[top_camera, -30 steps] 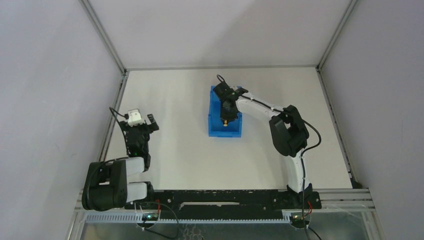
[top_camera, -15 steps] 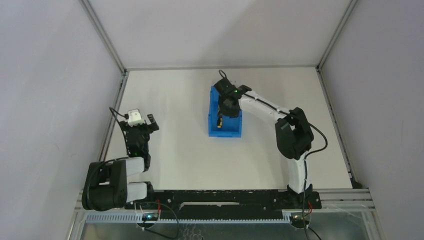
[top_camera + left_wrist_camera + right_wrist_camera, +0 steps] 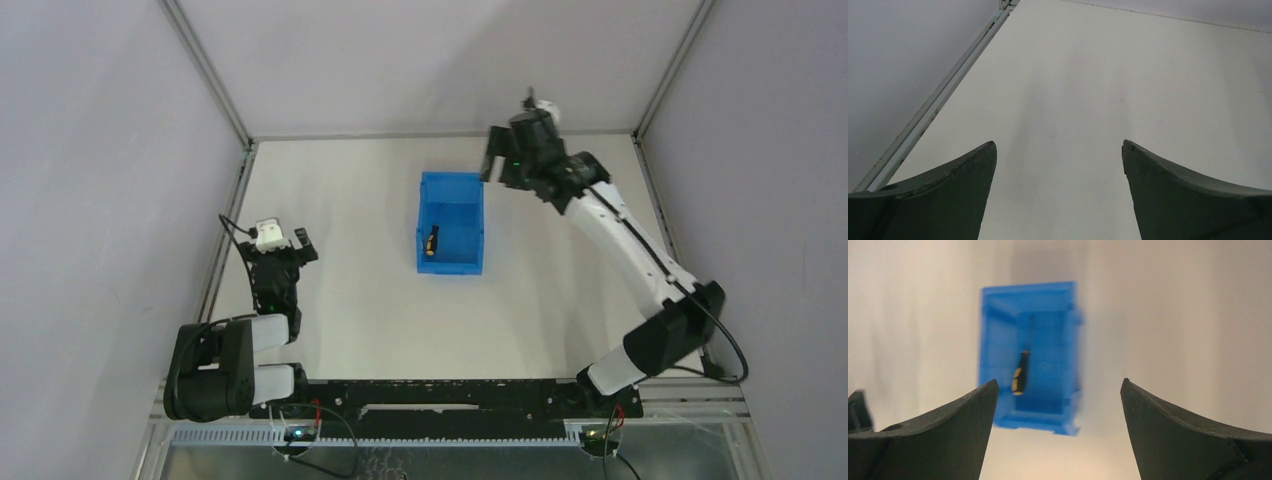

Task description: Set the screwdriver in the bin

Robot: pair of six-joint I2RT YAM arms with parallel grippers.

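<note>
The blue bin [image 3: 462, 240] stands in the middle of the table, and the screwdriver [image 3: 430, 241] lies loose on its floor by the left wall. In the right wrist view the bin [image 3: 1028, 290] is blurred, with the black and yellow screwdriver [image 3: 1020, 376] inside it. My right gripper [image 3: 494, 162] hangs raised beyond the bin's far right corner, apart from it. That gripper [image 3: 1060, 381] is open with nothing between its fingers. My left gripper [image 3: 280, 243] rests at the table's left side, away from the bin. It [image 3: 1059, 142] is open over bare table.
Grey walls with aluminium frame rails [image 3: 230, 205] close in the white table on three sides. The black base rail [image 3: 440, 392] runs along the near edge.
My right gripper opened and let go of the screwdriver, which now lies in the bin. The right arm then swung up and away to the far right. The left arm has not moved.
</note>
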